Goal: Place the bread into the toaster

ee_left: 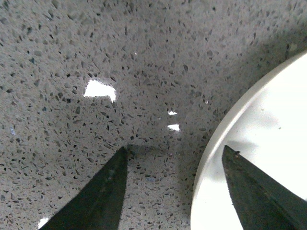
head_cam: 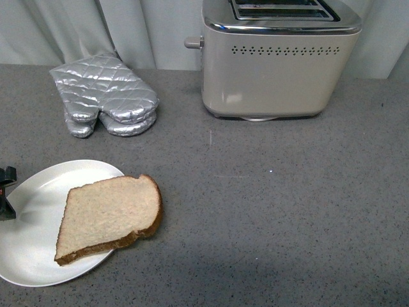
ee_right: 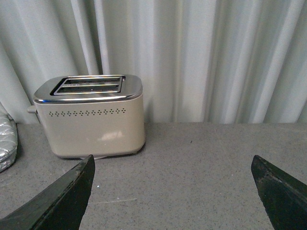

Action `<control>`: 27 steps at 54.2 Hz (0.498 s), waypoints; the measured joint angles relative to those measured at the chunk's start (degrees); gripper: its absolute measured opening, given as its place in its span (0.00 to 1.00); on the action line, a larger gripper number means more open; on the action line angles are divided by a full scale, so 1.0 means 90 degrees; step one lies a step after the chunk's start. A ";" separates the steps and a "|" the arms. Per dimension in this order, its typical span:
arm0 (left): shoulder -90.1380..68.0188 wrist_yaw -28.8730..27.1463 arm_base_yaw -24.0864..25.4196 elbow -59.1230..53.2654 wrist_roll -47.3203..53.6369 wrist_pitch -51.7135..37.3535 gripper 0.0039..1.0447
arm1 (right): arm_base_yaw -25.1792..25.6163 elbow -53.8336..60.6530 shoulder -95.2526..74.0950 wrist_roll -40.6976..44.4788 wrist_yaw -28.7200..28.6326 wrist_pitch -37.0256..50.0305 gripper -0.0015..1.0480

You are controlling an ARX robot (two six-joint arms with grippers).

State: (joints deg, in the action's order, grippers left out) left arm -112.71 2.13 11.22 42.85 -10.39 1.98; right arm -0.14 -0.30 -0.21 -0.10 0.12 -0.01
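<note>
A tan slice of bread [head_cam: 110, 216] with a dark crust lies on a white plate [head_cam: 35, 211] at the front left, its rounded end hanging over the plate's rim. The cream toaster [head_cam: 276, 70] with a chrome top stands at the back right, both slots facing up; it also shows as the toaster [ee_right: 91, 122] in the right wrist view. My left gripper [ee_left: 175, 151] is open at the plate's left edge, one finger over the counter, the other over the plate [ee_left: 259, 143]. Its tip [head_cam: 6, 192] pokes in at the left border. My right gripper [ee_right: 172, 165] is open, well above the bare counter, facing the toaster.
A pair of silver quilted oven mitts [head_cam: 105, 96] lies at the back left of the grey speckled counter [head_cam: 268, 211]. Pale curtains [ee_right: 216, 57] hang along the counter's back edge behind the toaster.
</note>
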 joint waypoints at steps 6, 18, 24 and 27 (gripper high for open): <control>-0.0015 0.0053 -0.0024 0.0000 -0.0019 0.0024 0.42 | 0.0000 0.0000 0.0000 -0.0002 -0.0002 0.0000 0.91; -0.0007 0.0255 -0.0078 -0.0007 -0.0097 0.0114 0.13 | 0.0000 0.0000 0.0000 0.0000 -0.0002 0.0000 0.91; 0.0104 0.0418 -0.0129 -0.0032 -0.0192 0.0117 0.03 | 0.0000 0.0000 0.0000 -0.0002 0.0000 0.0000 0.91; 0.0163 0.0466 -0.0189 -0.0036 -0.0270 0.0117 0.03 | 0.0000 0.0000 0.0000 0.0000 0.0000 0.0000 0.91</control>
State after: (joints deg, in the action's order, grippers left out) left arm -111.24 6.33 9.52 42.52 -12.82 3.03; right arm -0.14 -0.30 -0.21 -0.10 0.12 -0.01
